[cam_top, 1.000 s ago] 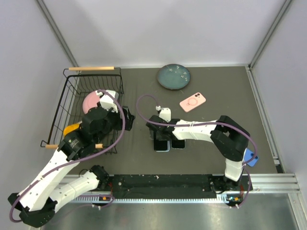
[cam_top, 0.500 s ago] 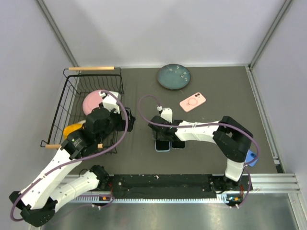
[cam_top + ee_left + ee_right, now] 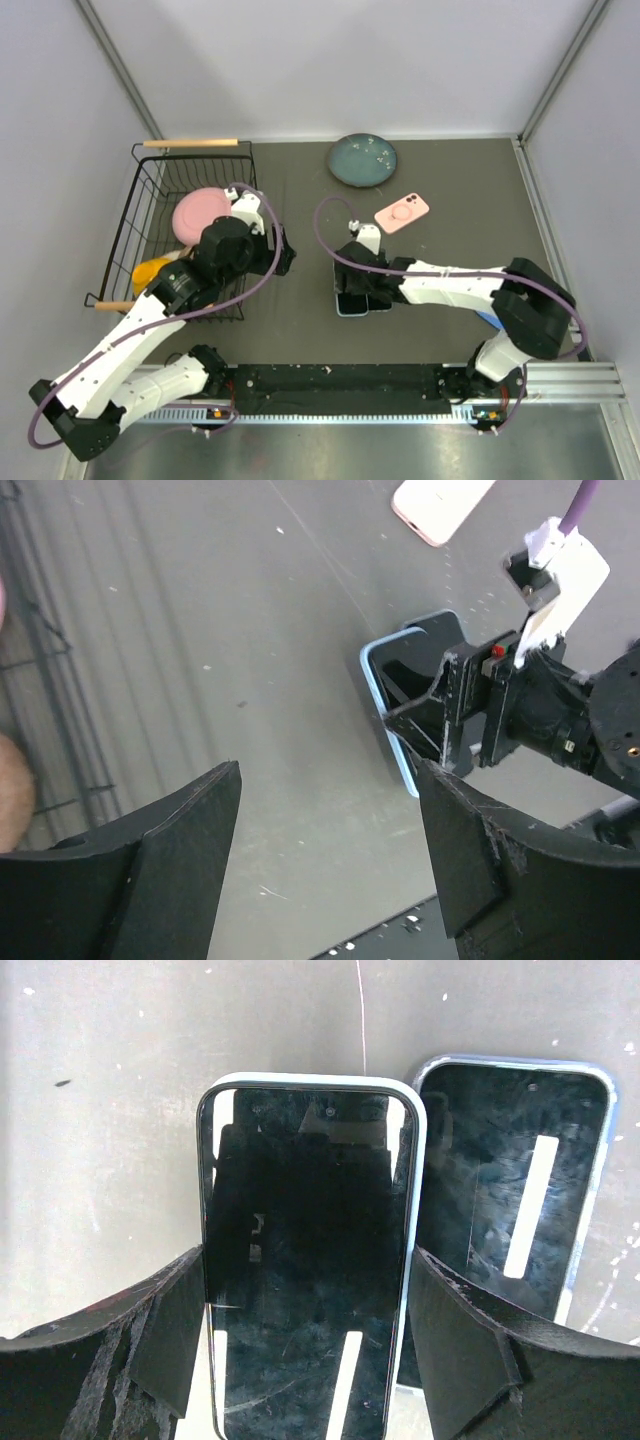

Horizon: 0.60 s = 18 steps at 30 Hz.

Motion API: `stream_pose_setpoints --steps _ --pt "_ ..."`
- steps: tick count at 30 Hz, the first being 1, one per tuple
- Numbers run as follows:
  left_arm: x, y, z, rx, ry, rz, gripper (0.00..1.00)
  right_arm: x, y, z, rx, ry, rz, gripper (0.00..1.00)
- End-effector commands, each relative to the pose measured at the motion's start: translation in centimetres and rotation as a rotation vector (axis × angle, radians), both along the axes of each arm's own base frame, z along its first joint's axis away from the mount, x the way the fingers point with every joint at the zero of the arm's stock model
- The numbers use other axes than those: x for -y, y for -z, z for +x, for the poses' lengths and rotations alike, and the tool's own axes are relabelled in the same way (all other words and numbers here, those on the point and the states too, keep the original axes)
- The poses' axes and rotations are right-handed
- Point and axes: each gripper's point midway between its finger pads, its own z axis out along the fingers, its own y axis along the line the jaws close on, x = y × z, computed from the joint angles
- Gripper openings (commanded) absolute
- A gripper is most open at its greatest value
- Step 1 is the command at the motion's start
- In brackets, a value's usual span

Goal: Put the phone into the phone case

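Note:
A phone with a black screen and a pale rim is held just above the dark table, and my right gripper is shut on it, one finger against each long side. Beside it on the right lies a second, blue-rimmed phone with a dark screen, its left edge tucked under the first phone's right edge. From above, the two phones are side by side under the right gripper. My left gripper hangs open over bare table to the left of them, holding nothing, and is also seen from above.
A pink phone-shaped item with a ring on its back lies behind the phone. A dark teal plate sits at the back. A black wire basket at the left holds a pink plate and a yellow item.
The right gripper's jaws closed in on the phone and moved right with it toward the second phone. The left arm swung right, away from the basket and toward the middle.

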Motion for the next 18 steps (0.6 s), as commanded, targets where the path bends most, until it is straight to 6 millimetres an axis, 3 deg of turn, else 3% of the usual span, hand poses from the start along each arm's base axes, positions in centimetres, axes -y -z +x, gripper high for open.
stream_pose_setpoints --steps 1,5,9,11,18 --pt "3.0 -0.7 -0.6 -0.051 0.057 -0.171 0.76 -0.6 -5.5 1.2 0.129 -0.010 0.151 0.34" --pt "5.4 0.8 -0.8 -0.114 0.132 -0.229 0.77 -0.5 -7.5 0.4 0.158 -0.055 0.216 0.33" --pt "7.8 0.5 -0.5 -0.116 0.219 -0.280 0.83 -0.2 -9.2 -0.7 0.177 -0.086 0.293 0.32" --pt "8.6 1.0 -0.2 -0.134 0.232 -0.292 0.83 0.0 -10.8 -1.2 0.199 -0.093 0.351 0.32" --pt "11.0 1.8 0.6 -0.192 0.261 -0.362 0.80 0.7 -13.3 -2.5 0.238 -0.111 0.465 0.32"
